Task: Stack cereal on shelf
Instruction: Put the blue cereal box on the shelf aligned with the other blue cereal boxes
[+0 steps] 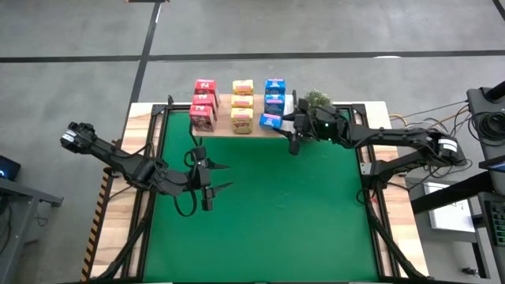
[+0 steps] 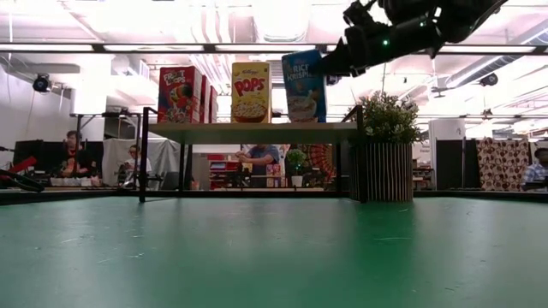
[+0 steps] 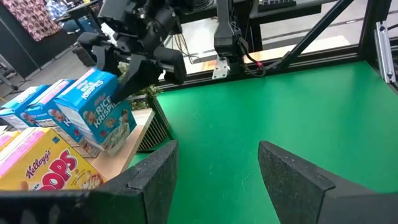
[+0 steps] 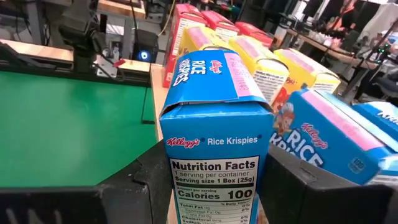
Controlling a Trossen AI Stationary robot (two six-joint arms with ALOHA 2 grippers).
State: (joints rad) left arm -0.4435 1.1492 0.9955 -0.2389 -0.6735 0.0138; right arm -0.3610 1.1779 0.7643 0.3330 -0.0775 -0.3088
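Cereal boxes stand in three short rows on the shelf (image 1: 237, 125) at the far edge of the green worktop (image 1: 260, 213): pink-red boxes (image 1: 203, 104) on the left, yellow boxes (image 1: 242, 105) in the middle, blue boxes (image 1: 274, 93) on the right. The front blue box (image 1: 271, 121) sits at the near right corner of the board, held in the right gripper (image 1: 282, 121), whose jaws are clamped on its two side faces. In the right wrist view this held box (image 4: 214, 143) is upright, its nutrition panel facing the camera and its long axis vertical; seen from above it is turned slightly askew to the tidy rows behind it. In the left wrist view the same box (image 3: 96, 112) leans a little over the board's front edge.

Close around it, another blue box (image 4: 333, 140) lies just beside on one flank, and the yellow boxes (image 4: 273, 71) line up on the other side. A small potted plant (image 1: 317, 99) stands just beyond the shelf's right end, right next to the right arm's wrist.

The left gripper (image 1: 215, 177) hangs over the open left-centre of the worktop, well apart from the shelf, its jaws spread wide with nothing between them. In the low view, people (image 2: 257, 162) sit in the room behind the worktop.
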